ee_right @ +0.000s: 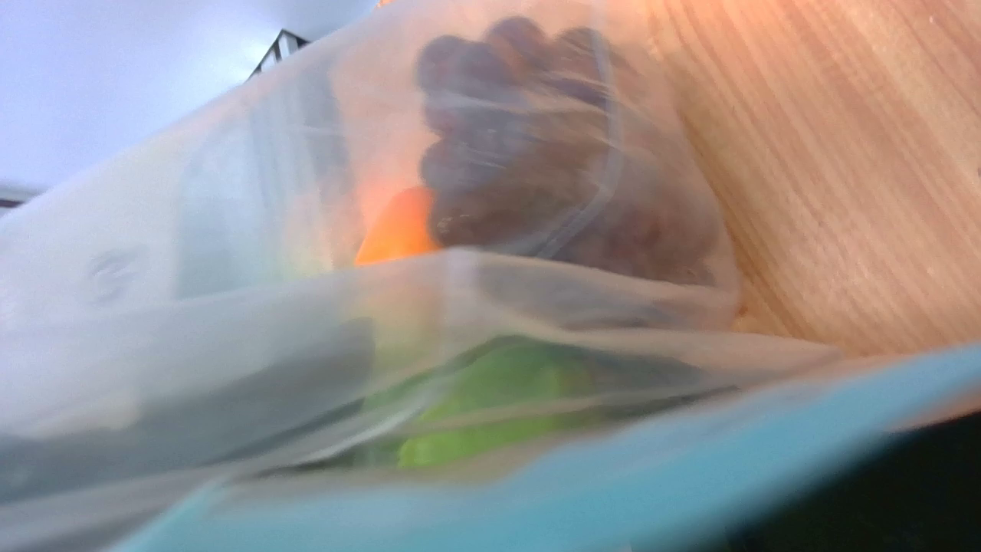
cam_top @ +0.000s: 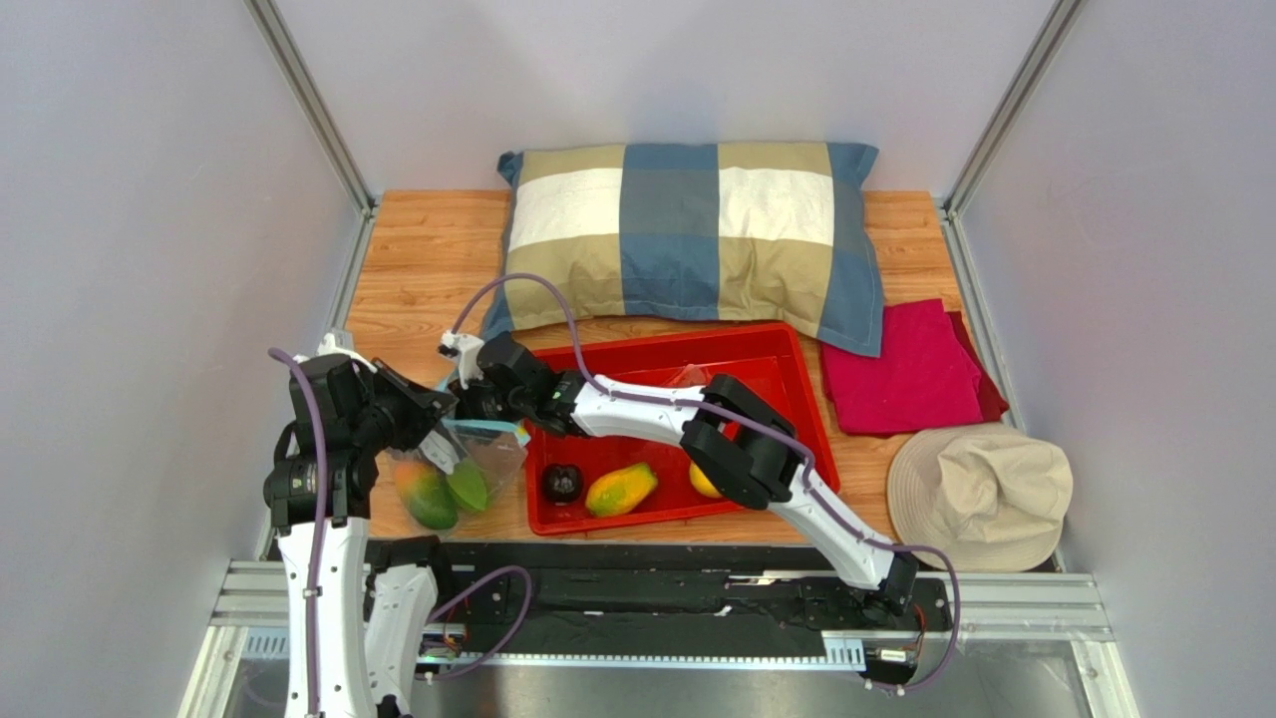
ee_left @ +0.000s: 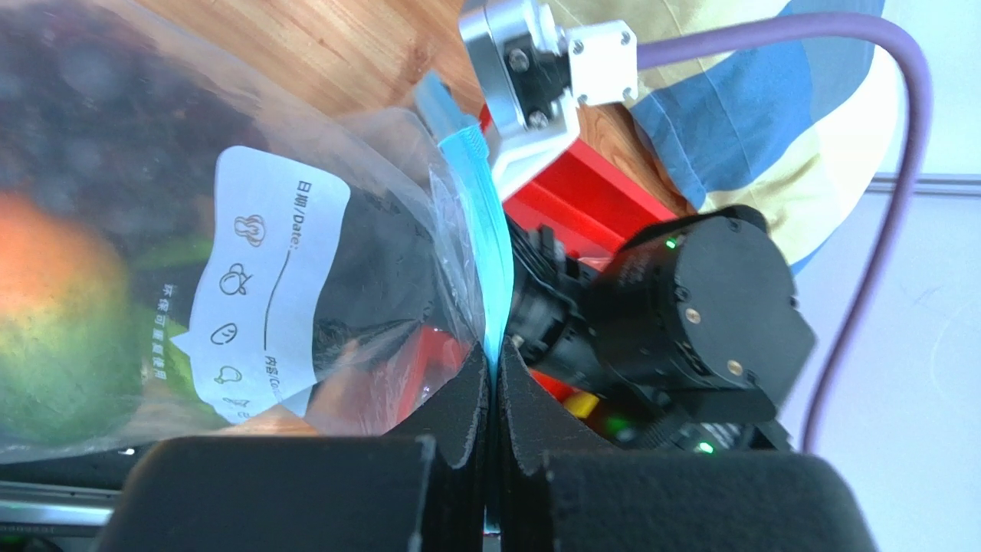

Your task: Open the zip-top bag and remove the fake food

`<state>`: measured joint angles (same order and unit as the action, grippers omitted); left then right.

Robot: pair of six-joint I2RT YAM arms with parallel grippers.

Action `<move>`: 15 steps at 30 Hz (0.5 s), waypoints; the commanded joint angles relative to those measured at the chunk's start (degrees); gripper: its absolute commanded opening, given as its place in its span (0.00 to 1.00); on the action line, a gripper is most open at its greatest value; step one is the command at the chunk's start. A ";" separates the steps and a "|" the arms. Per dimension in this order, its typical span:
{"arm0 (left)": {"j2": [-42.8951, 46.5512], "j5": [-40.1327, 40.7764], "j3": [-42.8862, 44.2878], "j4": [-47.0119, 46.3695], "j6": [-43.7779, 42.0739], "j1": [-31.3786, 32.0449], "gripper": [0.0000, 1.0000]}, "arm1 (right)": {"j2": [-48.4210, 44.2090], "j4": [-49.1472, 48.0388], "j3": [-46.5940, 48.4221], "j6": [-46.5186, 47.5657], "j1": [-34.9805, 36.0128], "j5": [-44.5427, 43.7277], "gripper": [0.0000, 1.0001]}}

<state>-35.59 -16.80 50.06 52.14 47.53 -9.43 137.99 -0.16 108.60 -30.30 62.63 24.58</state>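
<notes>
My left gripper (ee_left: 495, 391) is pinched tight on the zip strip (ee_left: 478, 230) of the zip-top bag (cam_top: 477, 464). The bag hangs just left of the red tray (cam_top: 779, 352), zip edge up, long axis running down toward the table, fake food (cam_top: 430, 497) at the bottom. The right gripper (cam_top: 465, 407) is at the bag's mouth, but I can't tell how wide it is.

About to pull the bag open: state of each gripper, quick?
Left gripper: closed, pinching the bag at its zip.
Right gripper: by the bag's zip; open or closed cannot be told.

zip-top bag (ee_right: 207, 345) blurred, cut off; grapes (ee_right: 541, 138) hazy
</notes>
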 commanded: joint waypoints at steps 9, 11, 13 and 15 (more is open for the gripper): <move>3.07 -3.42 -1.28 4.90 3.53 0.11 0.00 | 10.89 -11.94 9.61 -7.74 -0.67 -13.34 0.78; 3.69 -3.59 -1.63 5.08 3.98 0.03 0.00 | 11.51 -15.29 8.83 -9.06 -0.58 -13.85 0.77; 4.13 -2.98 -1.72 5.60 3.98 0.11 0.00 | 11.95 -17.67 8.74 -9.86 -0.93 -13.94 0.72; 4.13 -2.54 -1.64 5.95 3.71 0.11 0.00 | 12.39 -20.12 8.82 -10.74 -1.28 -12.46 0.68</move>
<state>-33.32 -14.90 47.48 54.41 50.00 -9.54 148.11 -12.86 115.81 -36.32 63.72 16.40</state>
